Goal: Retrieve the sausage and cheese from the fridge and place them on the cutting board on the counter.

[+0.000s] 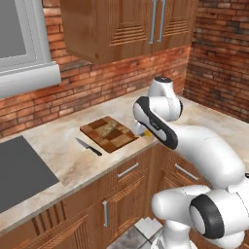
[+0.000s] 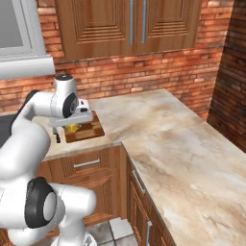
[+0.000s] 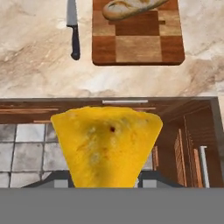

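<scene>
**Cheese in the tool, near the counter edge**

Item one, the yellow-orange wedge of cheese (image 3: 106, 146): we find it large at the bottom of the hand view, narrowing toward the tool (image 3: 106, 183), whose fingertips it covers. We record the tool as pinching the cheese. In the left base view a sliver of the cheese (image 1: 147, 132) shows beside the arm's forearm, just off the board's right corner; in the right base view the cheese (image 2: 72, 128) hangs beneath the hand, in front of the board.

Item two, the rectangular dark reddish-brown wooden cutting board (image 3: 144, 43) with lighter checkered patches: it lies flat on the beige marbled stone counter (image 3: 35, 57), close to the front edge. On its far part rests a tan speckled bread-like slab (image 3: 131, 8).

Item three, a black-handled knife (image 3: 73, 30) lying on the counter just beside the board, parallel to its side and apart from it.

Item four, brown wooden cabinets with metal handles (image 1: 127, 170) below the counter; a large dark grey cooktop (image 1: 19, 170) set in the counter at left.
</scene>
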Available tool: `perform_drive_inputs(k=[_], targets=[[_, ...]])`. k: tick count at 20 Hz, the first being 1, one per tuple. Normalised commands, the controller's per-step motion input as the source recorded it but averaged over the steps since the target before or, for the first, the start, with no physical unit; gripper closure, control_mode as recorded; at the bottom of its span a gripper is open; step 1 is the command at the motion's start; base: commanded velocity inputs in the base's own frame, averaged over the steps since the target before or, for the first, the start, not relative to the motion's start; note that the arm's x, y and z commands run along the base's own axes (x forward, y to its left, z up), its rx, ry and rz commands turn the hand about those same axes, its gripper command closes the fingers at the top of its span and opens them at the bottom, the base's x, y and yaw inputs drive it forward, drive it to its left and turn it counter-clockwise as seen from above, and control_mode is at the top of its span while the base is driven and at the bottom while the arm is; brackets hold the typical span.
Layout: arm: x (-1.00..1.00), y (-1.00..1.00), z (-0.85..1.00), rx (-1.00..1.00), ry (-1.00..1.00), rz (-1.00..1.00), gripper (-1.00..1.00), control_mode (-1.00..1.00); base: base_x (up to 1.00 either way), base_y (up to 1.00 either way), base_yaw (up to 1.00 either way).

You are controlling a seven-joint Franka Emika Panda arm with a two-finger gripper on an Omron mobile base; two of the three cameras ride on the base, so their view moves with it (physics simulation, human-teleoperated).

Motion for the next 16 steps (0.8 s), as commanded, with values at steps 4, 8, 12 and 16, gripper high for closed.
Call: perform_drive_inputs(k=[4,8,12,16], targets=[[0.67,0.0,-0.32,0.0,0.0,0.0,1.0,-1.0,0.0,0.0,0.0],[0.62,0.0,-0.28,0.01,0.0,0.0,1.0,-1.0,0.0,0.0,0.0],[0.6,0.03,-0.3,0.0,0.0,0.0,1.0,-1.0,0.0,0.0,0.0],[0.56,0.15,-0.32,0.0,0.0,0.0,1.0,-1.0,0.0,0.0,0.0]])
